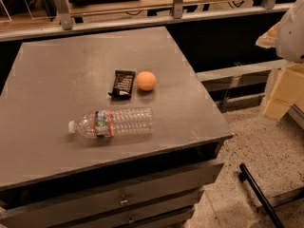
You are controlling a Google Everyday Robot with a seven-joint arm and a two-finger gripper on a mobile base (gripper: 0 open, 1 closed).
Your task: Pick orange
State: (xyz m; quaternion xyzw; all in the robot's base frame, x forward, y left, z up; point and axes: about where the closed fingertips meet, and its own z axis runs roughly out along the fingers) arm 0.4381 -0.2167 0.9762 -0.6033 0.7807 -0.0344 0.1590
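The orange is a small round fruit lying near the middle of the grey table top. It sits just right of a dark snack bar, a small gap between them. My gripper shows as a white and tan shape at the upper right edge of the camera view. It is raised, well to the right of the table and far from the orange, and holds nothing that I can see.
A clear plastic bottle lies on its side in front of the snack bar, cap to the left. The table has drawers in front. A metal rail runs behind it. A black bar is at the right.
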